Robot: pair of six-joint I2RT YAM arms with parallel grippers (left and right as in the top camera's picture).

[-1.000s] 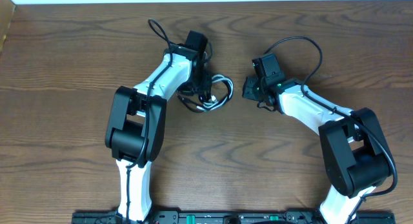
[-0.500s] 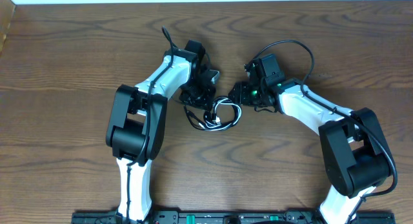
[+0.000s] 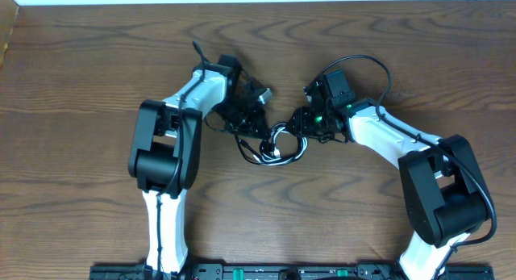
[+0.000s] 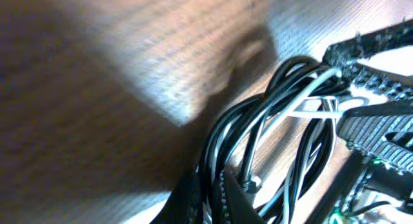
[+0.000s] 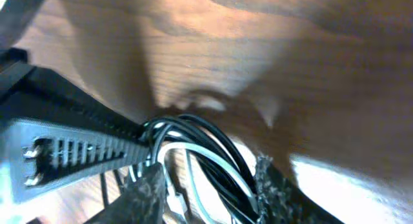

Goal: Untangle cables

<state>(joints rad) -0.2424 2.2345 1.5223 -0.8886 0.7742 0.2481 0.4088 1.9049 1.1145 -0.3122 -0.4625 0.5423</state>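
We log left gripper (image 3: 250, 123) just left of table (image 3: 81, 86) centre, jaws clamped tight on cables (image 3: 272, 144); wrist view shows black and white strands running into them. Tangled loop lies on wood between both grippers. Right gripper (image 3: 300, 125) at loop's right edge; strands sit between its jaws, we cannot tell if pinched

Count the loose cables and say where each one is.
2. The black cable and the white cable lie tangled together in one bundle between the left gripper and right gripper; parts may be hidden.
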